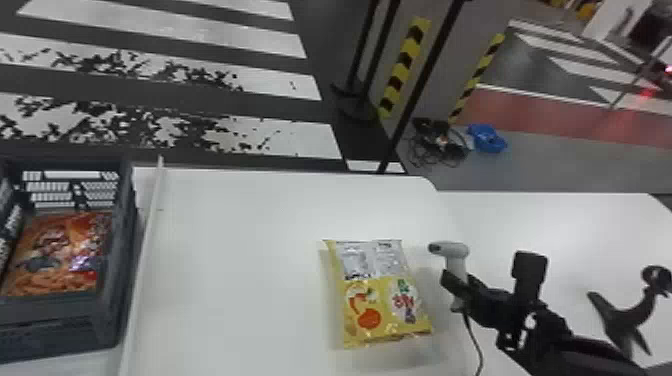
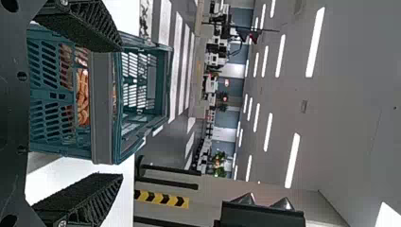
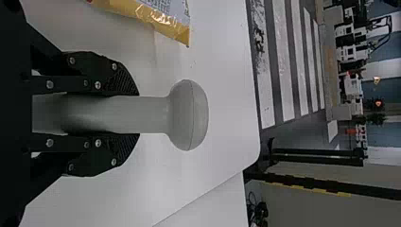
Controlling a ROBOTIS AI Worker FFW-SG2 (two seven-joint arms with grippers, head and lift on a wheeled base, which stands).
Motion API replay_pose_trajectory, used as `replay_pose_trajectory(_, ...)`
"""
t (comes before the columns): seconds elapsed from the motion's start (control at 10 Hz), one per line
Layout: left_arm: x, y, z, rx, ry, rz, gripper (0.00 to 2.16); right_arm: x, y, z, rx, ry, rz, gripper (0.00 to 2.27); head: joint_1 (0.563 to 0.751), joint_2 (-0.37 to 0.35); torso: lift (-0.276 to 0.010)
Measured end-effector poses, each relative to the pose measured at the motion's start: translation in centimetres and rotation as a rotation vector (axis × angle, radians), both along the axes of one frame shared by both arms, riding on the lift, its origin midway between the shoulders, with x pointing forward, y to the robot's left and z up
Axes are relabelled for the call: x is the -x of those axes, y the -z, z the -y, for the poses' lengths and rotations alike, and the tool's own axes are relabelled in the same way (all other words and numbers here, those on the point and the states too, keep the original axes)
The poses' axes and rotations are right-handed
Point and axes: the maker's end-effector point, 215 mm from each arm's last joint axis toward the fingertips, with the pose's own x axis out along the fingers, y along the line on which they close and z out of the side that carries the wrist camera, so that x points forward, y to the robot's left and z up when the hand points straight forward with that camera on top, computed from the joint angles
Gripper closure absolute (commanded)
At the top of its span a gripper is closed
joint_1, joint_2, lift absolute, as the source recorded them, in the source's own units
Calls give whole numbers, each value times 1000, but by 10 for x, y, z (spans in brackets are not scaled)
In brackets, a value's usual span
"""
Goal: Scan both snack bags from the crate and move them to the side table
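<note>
The white tabletop (image 1: 240, 250) bears, near its middle, a yellow bag (image 1: 385, 305), glossy and lying flat, with pale printed panels at its far end and an orange picture nearer. At the left, a dark crate (image 1: 55, 311) with slotted walls holds a shiny orange-red bag (image 1: 60, 255). The left pincer (image 2: 120, 112) is spread open; the right pincer (image 1: 457, 288) grips the upright pale scanner (image 1: 457, 249) just beside the yellow bag.

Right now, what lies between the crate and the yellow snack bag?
In the head view: a thin white strip beside the crate, then bare tabletop to the bag.
</note>
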Motion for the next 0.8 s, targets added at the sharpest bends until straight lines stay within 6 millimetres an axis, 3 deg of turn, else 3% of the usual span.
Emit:
replay_pose_trajectory(0.2,0,-1,0,0,0,1,39,0,0,2,0,4,14,680,695,-350,-95)
replay_pose_trajectory(0.3,0,-1,1,2,0,1,39,-1,-2,3,5,5,27,562,695,-350,-95)
replay_pose_trajectory(0.5,0,-2,1,3,1,4,39,0,-3,4,8,5,34,535,695,-350,-95)
replay_pose_trajectory(0.7,0,-4,2,3,4,6,39,-1,-5,4,10,5,43,286,695,-350,-95)
replay_pose_trajectory(0.8,0,-4,2,4,4,6,39,1,-16,1,8,3,75,178,695,-350,-95)
